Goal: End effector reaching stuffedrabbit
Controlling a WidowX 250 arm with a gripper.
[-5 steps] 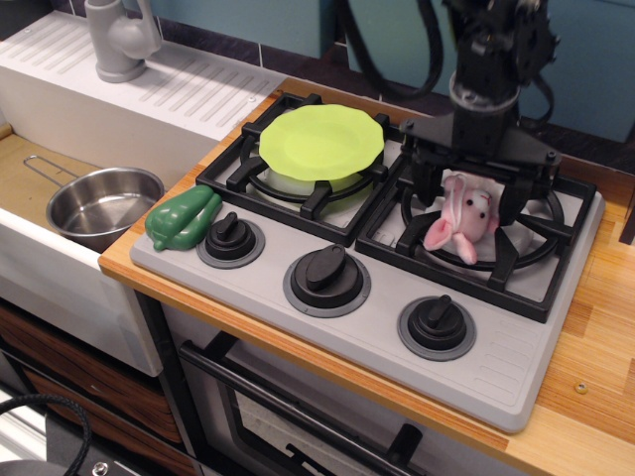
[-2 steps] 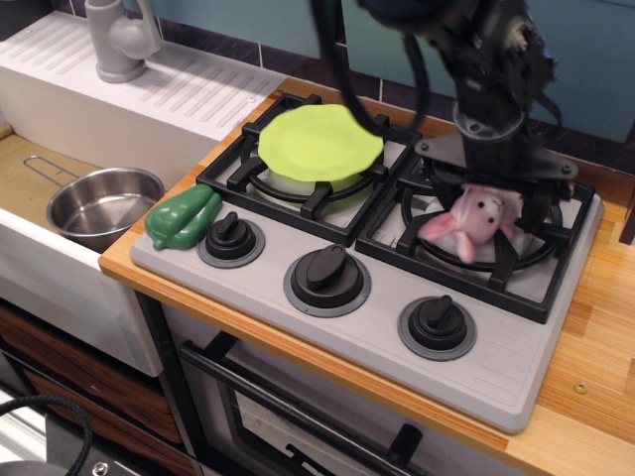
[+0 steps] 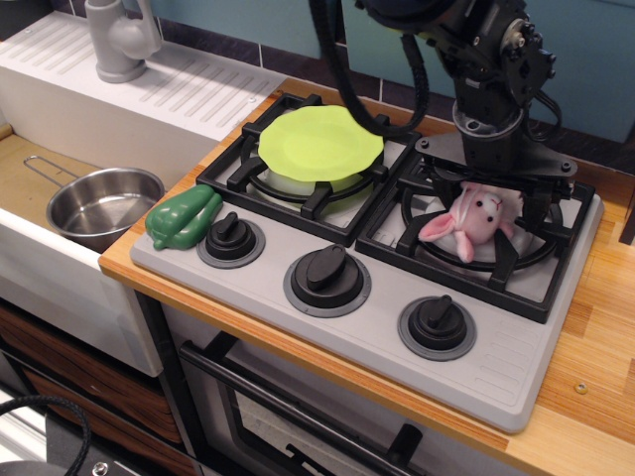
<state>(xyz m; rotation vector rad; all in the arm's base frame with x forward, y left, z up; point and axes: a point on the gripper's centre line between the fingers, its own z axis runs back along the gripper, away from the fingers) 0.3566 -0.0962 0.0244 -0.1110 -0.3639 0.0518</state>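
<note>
Reaching is judged to be at its close: the black metal end effector with two downward fingers [image 3: 486, 198] is set directly over the small pale pink and white plush stuffedrabbit with floppy ears [image 3: 468, 220], and what the next move calls for is judged to be only a short final lowering, kept centred so that the fingers pass the grate bars.

Nearest the camera, three black round control knobs [image 3: 327, 276] are seen along the front of the grey toy stove top [image 3: 516, 382], which is set into a pale wooden counter [image 3: 595, 327]. At the stove's left front corner a green plastic toy pepper [image 3: 183, 217] is laid, well apart from the rabbit.

Further left and lower, a shiny steel saucepan with a wire handle [image 3: 101, 205] is stood in the sink recess; nothing is seen inside it.

Behind the knobs, the stuffedrabbit is found on the right burner's black grate [image 3: 516, 273], tilted, one pink ear drooping to the left. The gripper's body is pressed close above and behind its head, and dark fingers are glimpsed at either side, but whether they are clamped on the toy or merely standing beside it cannot be told.

On the left burner a lime-green scalloped plastic plate [image 3: 319, 144] is rested, with nothing on it.

Farthest back, a grey toy tap [image 3: 119, 40] is mounted on the white ribbed drainboard [image 3: 189, 94].
</note>
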